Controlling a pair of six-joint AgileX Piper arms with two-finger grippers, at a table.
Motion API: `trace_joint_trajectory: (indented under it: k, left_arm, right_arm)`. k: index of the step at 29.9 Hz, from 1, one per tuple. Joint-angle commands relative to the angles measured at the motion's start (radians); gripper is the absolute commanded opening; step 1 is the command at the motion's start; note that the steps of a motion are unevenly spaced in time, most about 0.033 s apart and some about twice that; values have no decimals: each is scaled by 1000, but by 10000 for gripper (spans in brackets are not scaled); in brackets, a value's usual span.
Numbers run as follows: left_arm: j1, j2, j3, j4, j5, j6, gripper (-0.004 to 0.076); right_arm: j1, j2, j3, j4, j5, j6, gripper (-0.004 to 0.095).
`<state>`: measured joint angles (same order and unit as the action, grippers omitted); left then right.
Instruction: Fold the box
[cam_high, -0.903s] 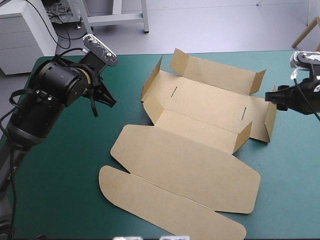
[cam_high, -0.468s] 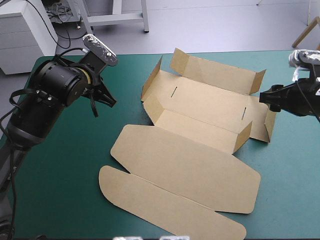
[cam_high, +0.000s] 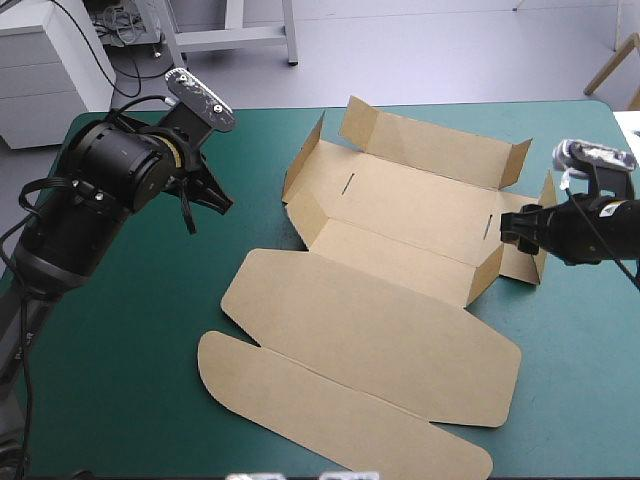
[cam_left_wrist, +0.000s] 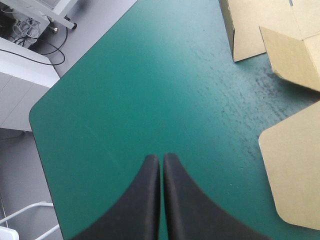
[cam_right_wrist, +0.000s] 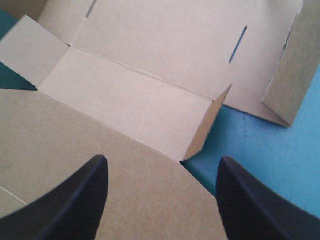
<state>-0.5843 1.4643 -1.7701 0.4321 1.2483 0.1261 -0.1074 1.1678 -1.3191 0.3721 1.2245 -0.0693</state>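
The box (cam_high: 400, 230) lies unfolded on the teal-green table (cam_high: 120, 380), filling the middle and right of the high frame. Its tray part sits upper centre to right, with low walls partly raised along its long sides and two thin slits (cam_high: 346, 183) cut in its floor. The lid (cam_high: 370, 335) lies flat toward the lower centre of the frame, and the rounded tuck flap (cam_high: 330, 405) beyond it reaches the lower edge.

My left gripper (cam_high: 215, 195) hangs at the upper left of the high frame, well apart from the box and over bare cover. In my left wrist view its black fingers (cam_left_wrist: 145, 200) meet in one pointed arch with only a hairline between them, so the left gripper (cam_left_wrist: 161, 157) is closed and empty. The box's near corner shows off to one side of it.

My right gripper (cam_high: 515, 228) is at the right middle of the high frame, at the box's right end, just beside the end flap (cam_high: 547, 190) that stands upright there. It does not touch the board. In my right wrist view the right gripper (cam_right_wrist: 162, 160) has its jaws spread wide with nothing held. Brown board shows between them, and a small corner tab (cam_right_wrist: 207, 125) stands up just ahead.
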Motion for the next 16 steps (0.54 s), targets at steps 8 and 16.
trace_joint_trajectory:
  k: [8, 16]
  left_arm:
    - [-2, -31, -32, 22, 35, -2, 6]
    - [-2, -31, -32, 22, 35, -2, 6]
  right_arm:
    - [-5, 100, 100, 31, -135, 38, 580]
    - [-5, 223, 100, 34, -162, 69, 580]
